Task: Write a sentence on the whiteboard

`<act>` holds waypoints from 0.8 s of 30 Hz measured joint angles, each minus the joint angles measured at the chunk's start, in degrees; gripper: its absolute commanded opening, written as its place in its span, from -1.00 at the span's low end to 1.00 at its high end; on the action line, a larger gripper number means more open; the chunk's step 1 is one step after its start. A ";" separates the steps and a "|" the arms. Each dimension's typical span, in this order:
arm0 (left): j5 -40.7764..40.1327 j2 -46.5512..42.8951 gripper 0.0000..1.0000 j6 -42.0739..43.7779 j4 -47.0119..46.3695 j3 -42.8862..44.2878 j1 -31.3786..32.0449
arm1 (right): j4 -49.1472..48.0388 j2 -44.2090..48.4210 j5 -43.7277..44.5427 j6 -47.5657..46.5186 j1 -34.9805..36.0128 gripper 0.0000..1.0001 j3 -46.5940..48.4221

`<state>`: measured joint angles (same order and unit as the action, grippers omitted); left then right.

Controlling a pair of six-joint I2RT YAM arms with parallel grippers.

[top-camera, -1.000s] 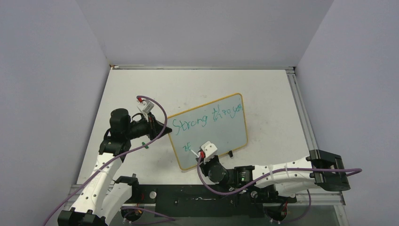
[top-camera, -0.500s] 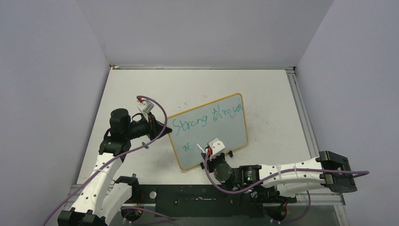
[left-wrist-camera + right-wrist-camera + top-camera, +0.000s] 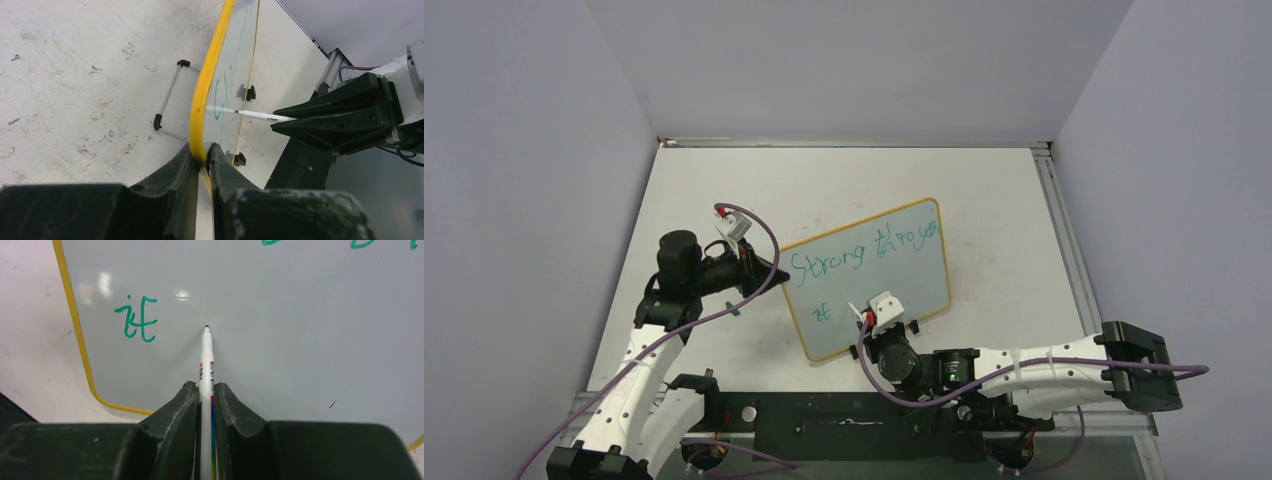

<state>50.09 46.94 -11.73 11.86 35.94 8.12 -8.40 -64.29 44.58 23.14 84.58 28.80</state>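
While the whiteboard point(image 3: 904, 280) stood mid-frame in the top view, its green sentence point(image 3: 824, 263) crossed the upper part. Low in the left wrist view, the left gripper point(image 3: 202, 152) pinched its yellow edge; bottom centre in the right wrist view, the right gripper point(image 3: 206, 390) clamped a marker point(image 3: 205, 352).

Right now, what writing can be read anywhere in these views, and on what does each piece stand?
"Strong through": green upper line on the whiteboard, loosely handwritten.
"it": green lower line, left part of the board.
Small red print on the marker barrel: too small to read.
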 measured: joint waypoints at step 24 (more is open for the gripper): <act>-0.15 0.13 -1.00 0.00 0.00 0.00 0.00 | 3.06 -0.44 -2.75 1.62 0.98 -0.89 -0.02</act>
<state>49.93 47.07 -11.73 11.86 35.94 8.12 -5.34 -64.73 41.82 24.75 85.56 28.77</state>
